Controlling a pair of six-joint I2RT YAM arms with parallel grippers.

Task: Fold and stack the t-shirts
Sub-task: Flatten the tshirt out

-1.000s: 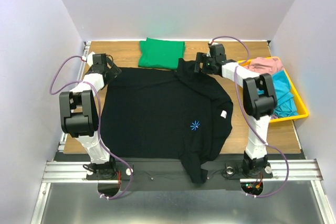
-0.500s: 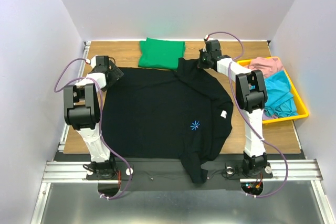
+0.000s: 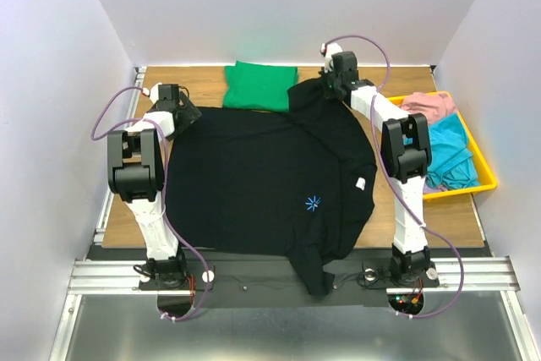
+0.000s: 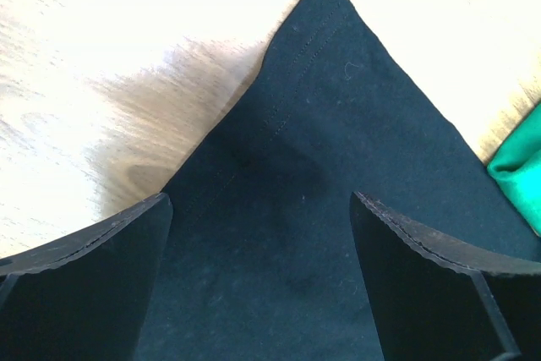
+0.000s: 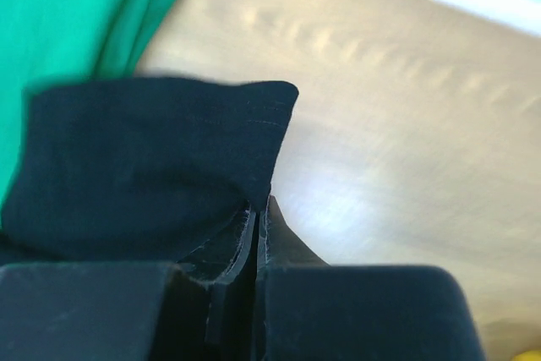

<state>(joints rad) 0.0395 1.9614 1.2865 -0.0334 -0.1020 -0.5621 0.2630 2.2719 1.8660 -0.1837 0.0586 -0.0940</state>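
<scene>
My right end effector [image 3: 331, 84] is pinched shut on a far corner of the black t-shirt [image 3: 262, 175]. In the right wrist view its fingers [image 5: 215, 251] press together on a fold of dark cloth held up off the wood. My left end effector [image 3: 188, 110] stands wide apart over the shirt's far-left corner, the pointed corner lying flat on the wood between the two fingers [image 4: 101, 259]. I cannot tell whether they touch the cloth.

The wooden surface [image 3: 203, 82] carries everything. The black t-shirt covers most of it, spread from arm to arm, with one part trailing over the near edge between the two bases. Its far-right corner rises to the right end effector, just beside the green t-shirt [image 3: 258, 84]. That shirt lies folded at the far edge of the surface, between the two end effectors, and its near edge meets the black cloth. The left wrist view catches a sliver of it at the right edge, past the black corner.

A yellow bin [image 3: 483, 177] sits at the right side of the surface, beside the right arm, holding pink cloth [image 3: 427, 106] and teal cloth [image 3: 448, 150]. On the black shirt, a small light-blue starburst print [image 3: 314, 202] shows right of centre — and a white tag [image 3: 360, 183] lies near the shirt's right edge.
</scene>
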